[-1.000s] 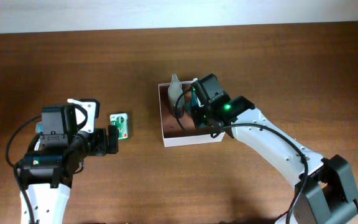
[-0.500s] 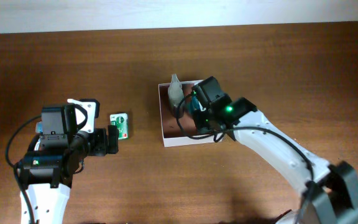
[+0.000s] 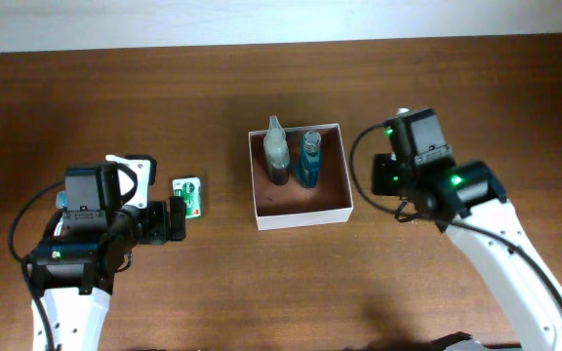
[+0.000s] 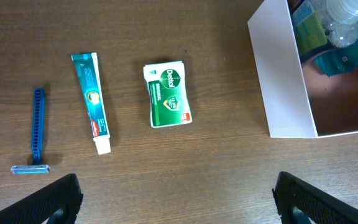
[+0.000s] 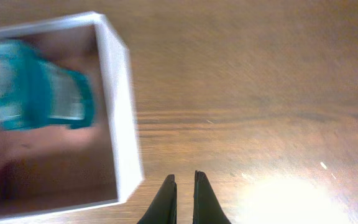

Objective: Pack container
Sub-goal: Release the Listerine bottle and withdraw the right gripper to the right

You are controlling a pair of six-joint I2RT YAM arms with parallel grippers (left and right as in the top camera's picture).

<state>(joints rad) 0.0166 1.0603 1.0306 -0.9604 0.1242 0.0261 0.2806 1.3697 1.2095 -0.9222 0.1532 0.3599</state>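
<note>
While left hand (image 4: 179,205) gapes, right hand (image 5: 184,186) nearly closed, empty.

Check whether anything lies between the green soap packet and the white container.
Nothing visible does: only bare table separates the soap packet from the container and its near wall. The toothpaste and razor lie on the soap's other side.

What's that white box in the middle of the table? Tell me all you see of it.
The container is a shallow square box, open on top, with thin white walls that look like card and a brownish-pink floor. It sits flat on the wooden table. Its far half holds a clear bottle and a teal bottle side by side; the near floor is bare. The right pincer is off to its right, not touching.
</note>
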